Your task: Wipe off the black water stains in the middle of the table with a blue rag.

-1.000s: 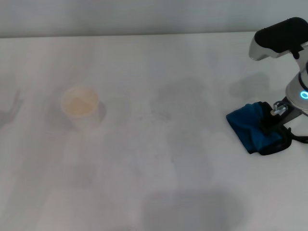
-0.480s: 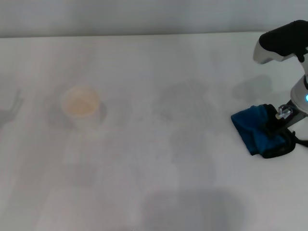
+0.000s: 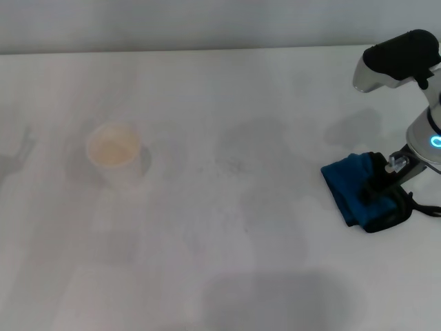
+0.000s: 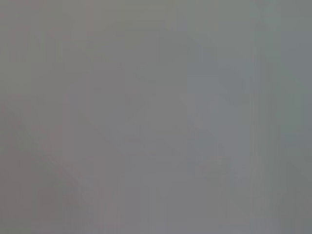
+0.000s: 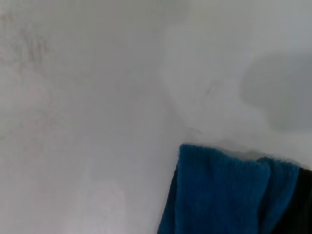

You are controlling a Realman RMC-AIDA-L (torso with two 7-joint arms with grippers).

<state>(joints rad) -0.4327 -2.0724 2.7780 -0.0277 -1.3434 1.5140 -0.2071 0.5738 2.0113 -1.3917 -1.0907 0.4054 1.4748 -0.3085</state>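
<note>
A white cup (image 3: pixel 116 160) stood on the left of the table (image 3: pixel 207 276) with a pale film inside. Only faint grey marks (image 3: pixel 231 164) showed in the middle. On the right, the right hand (image 3: pixel 377 187) pressed on the blue rag (image 3: pixel 348 186), but I could not tell if it was clamped. The left hand was out of sight.

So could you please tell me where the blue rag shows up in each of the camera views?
Head view: the blue rag lies on the table at the right, under the right gripper.
Left wrist view: not in it; the picture shows nothing recognisable.
Right wrist view: the blue rag fills the lower right corner.
Shared landmark: the faint grey smears, mid-table in the head view, also show in the right wrist view.
</note>
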